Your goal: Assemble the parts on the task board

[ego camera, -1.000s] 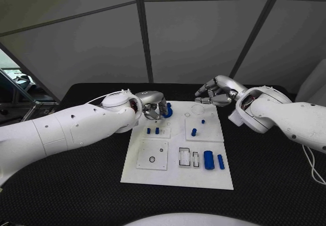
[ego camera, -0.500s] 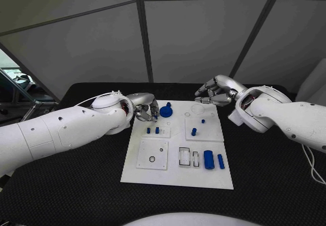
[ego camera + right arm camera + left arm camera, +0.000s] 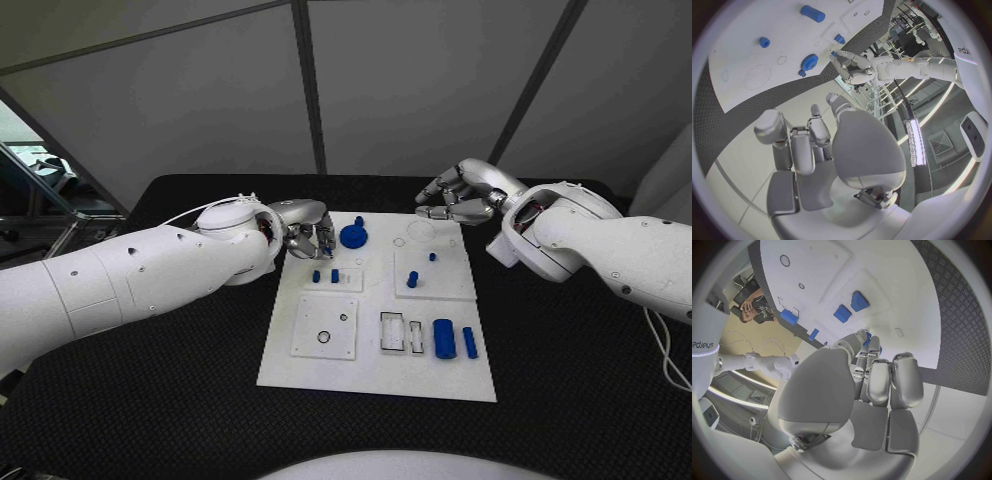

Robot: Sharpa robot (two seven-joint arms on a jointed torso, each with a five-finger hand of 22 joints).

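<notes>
Across black worktop (image 3: 173,360), white task board (image 3: 368,375) with blue gear (image 3: 353,237) at far left, just beside left hand (image 3: 307,238), curled around a small blue piece; right hand (image 3: 459,200) loosely curled, empty; risk: careless regrasp knocking gear off its seat.

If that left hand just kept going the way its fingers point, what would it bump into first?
Probably the white task board. The left hand sits just beside the blue gear with its fingers aimed down, though how high the fingers are above the board is hard to judge.
</notes>
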